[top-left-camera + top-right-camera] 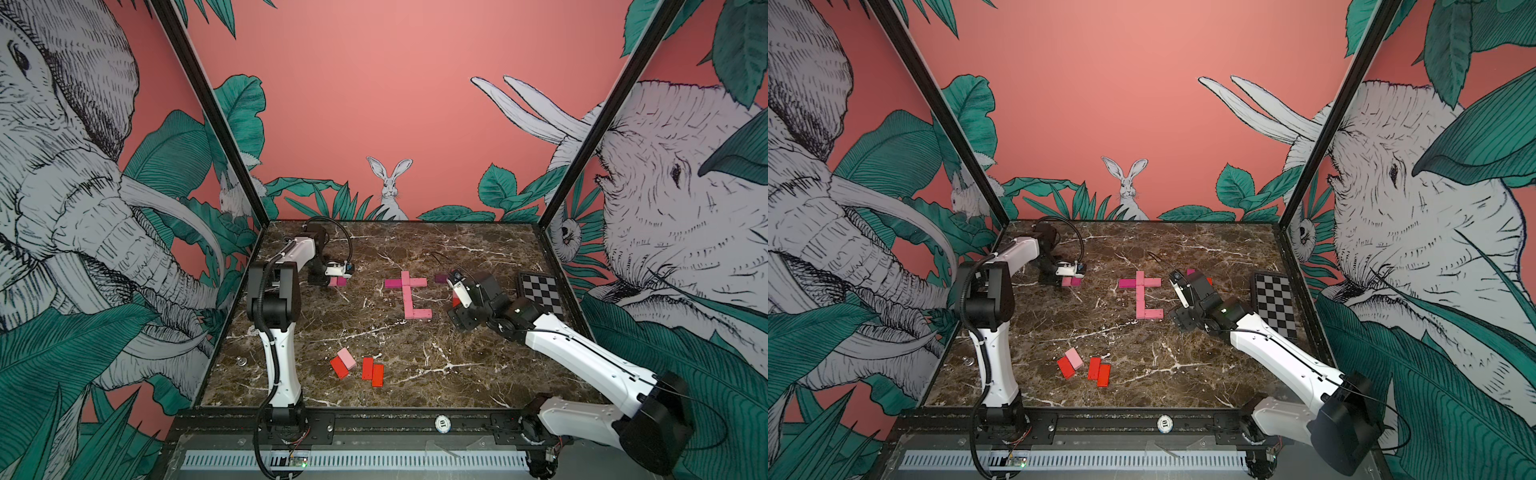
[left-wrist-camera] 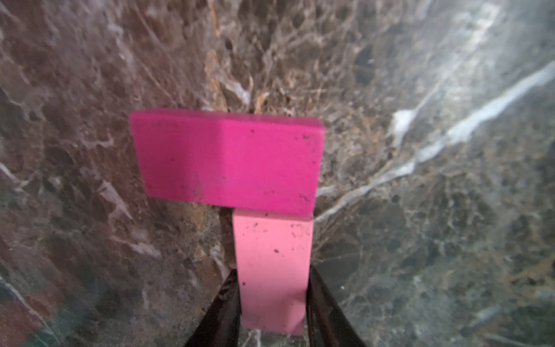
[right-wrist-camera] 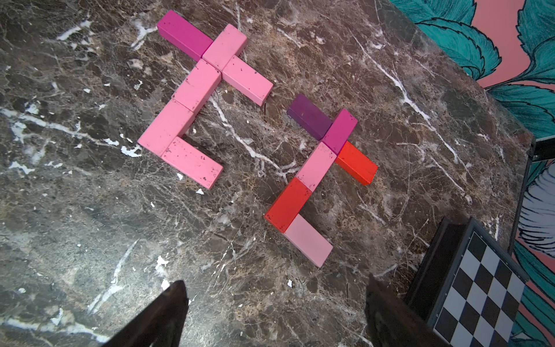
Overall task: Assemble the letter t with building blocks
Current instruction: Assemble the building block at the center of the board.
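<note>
While left hand (image 2: 272, 288) clamps pink block (image 2: 271, 246) (magenta block (image 2: 228, 162) abutting), right hand (image 3: 276, 288) apart, checkerboard (image 3: 480, 294) beside

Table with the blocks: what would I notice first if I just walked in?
A mostly pink letter t lies flat in the middle of the marble table. A second t in purple, pink and red sits beside it, near the checkerboard. At the far left, the left gripper pinches a pale pink block whose end meets a magenta block.
</note>
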